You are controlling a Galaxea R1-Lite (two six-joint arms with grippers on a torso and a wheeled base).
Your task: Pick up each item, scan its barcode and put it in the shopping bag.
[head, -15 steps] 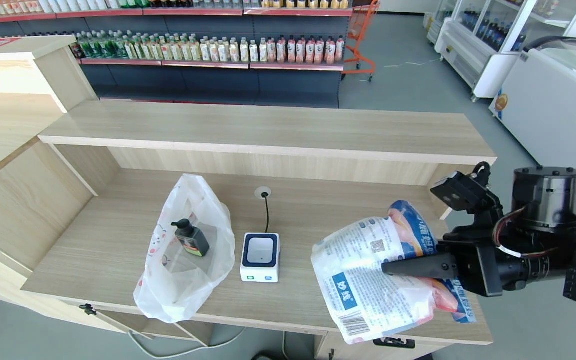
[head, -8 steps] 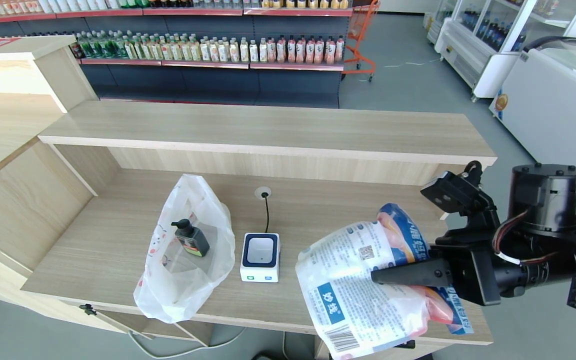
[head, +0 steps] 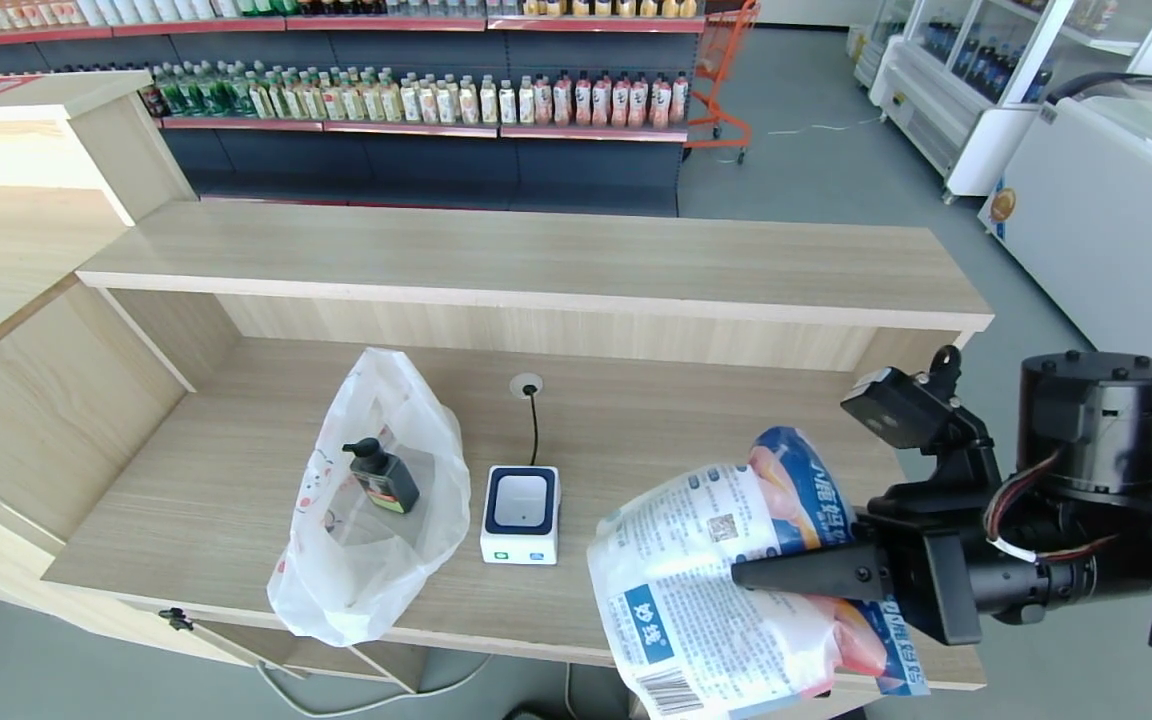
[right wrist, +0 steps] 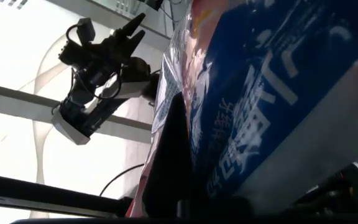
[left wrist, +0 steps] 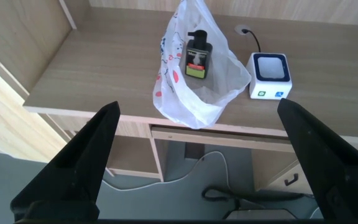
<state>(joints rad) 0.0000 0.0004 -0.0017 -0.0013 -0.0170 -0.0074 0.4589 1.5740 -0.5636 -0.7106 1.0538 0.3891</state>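
Note:
My right gripper (head: 771,580) is shut on a large white, blue and pink food packet (head: 696,590), held over the counter's front right corner, to the right of the scanner (head: 520,512). The packet's barcode (head: 664,690) sits at its lower end, facing up towards the head view. In the right wrist view the packet (right wrist: 260,93) lies against one dark finger (right wrist: 173,155). The white shopping bag (head: 366,500) lies left of the scanner with a dark pump bottle (head: 383,478) inside. My left gripper (left wrist: 197,106) hangs open off the counter's front edge, facing the shopping bag (left wrist: 194,74).
A raised wooden ledge (head: 536,255) runs along the counter's far side, with side walls at left and right. The scanner's cable (head: 534,420) goes to a hole in the counter. Shelves of bottles (head: 416,100) and freezers (head: 1096,190) stand beyond.
My right gripper has carried the packet slightly left, nearer the scanner. The shopping bag, the bottle and the scanner have not moved.

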